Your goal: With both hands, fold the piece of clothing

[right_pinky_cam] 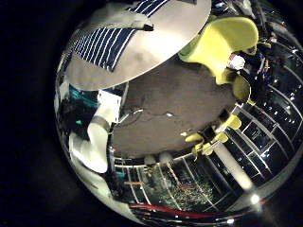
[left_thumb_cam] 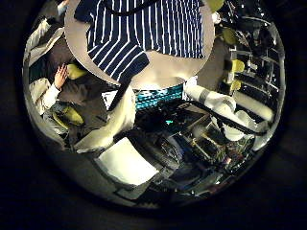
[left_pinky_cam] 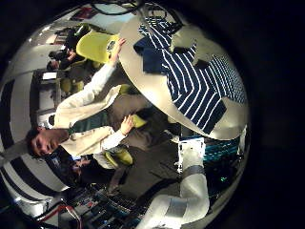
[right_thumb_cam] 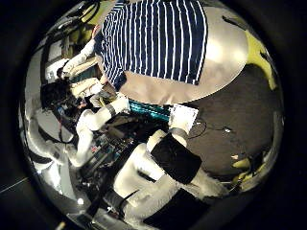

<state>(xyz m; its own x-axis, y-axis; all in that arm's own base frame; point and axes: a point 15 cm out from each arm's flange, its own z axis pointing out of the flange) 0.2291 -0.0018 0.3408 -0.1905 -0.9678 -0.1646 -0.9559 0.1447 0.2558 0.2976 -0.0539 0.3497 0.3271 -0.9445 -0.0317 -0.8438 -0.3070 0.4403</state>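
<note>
Garment: the striped piece of clothing [left_thumb_cam: 144, 34] is lying on the round table [left_thumb_cam: 182, 75], and nothing is lifting it.
Lay of the cloth: in the right thumb side view the striped piece of clothing [right_thumb_cam: 153, 38] is spreading flat across most of the tabletop, with a bare band of table [right_thumb_cam: 225, 67] showing along one side.
Stripes: in the left little finger side view they are running across the body of the garment [left_pinky_cam: 195, 81], and a darker, bunched part is sitting at one end, close to the table's rim.
Table edge: in the right little finger side view only a corner of the garment [right_pinky_cam: 109, 43] is showing, lying near the rim of the table [right_pinky_cam: 161, 47].
Left hand: its palm views are looking at the table from off to one side, and the cloth is filling only part of each. Its fingers are not showing clearly, so I cannot tell whether they are spread or curled.
Left arm: a segment of the left arm [left_pinky_cam: 191, 186] is standing beside the table.
Right hand: it is also facing the table from beyond the rim. Its arm [right_thumb_cam: 144, 168] is bending in below the table edge, and I cannot tell how its fingers are set.
</note>
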